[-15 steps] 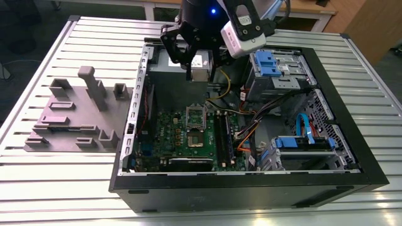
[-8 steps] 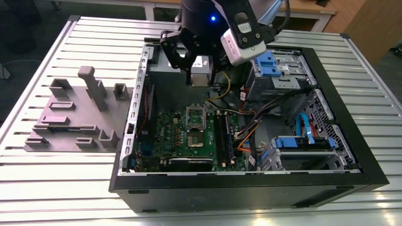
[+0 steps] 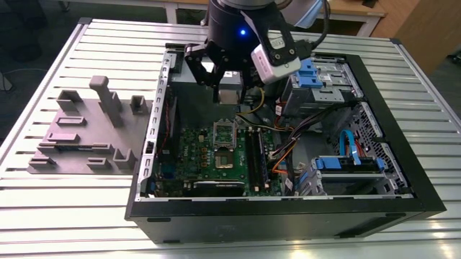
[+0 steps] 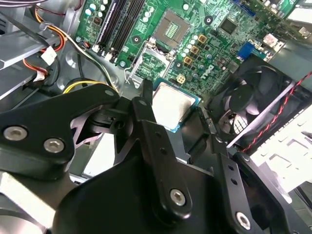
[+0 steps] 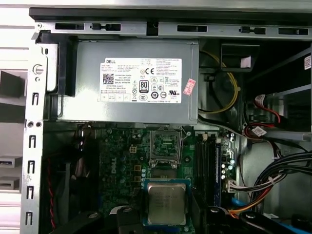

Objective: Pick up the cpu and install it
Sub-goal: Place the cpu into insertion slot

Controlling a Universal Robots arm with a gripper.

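Observation:
The cpu (image 5: 166,202) is a small square chip with a shiny silver-grey top, held flat between my gripper's (image 5: 167,209) dark fingers. In the second wrist view the cpu (image 4: 171,105) sits between the fingers (image 4: 143,109) of the gripper (image 4: 173,111), above the green motherboard. In the exterior view the gripper (image 3: 229,93) hangs inside the open computer case, above the board's far end, short of the socket (image 3: 224,161). The socket's metal frame (image 5: 165,146) stands open with its dark centre showing, a little beyond the cpu.
A grey power-supply box (image 5: 136,83) fills the case's far end behind the gripper. A black fan (image 4: 253,102) and memory slots (image 3: 256,156) flank the socket. Cables (image 3: 288,145) and blue drive cages (image 3: 346,162) crowd the exterior view's right. A mauve-grey tray (image 3: 79,135) lies outside the case.

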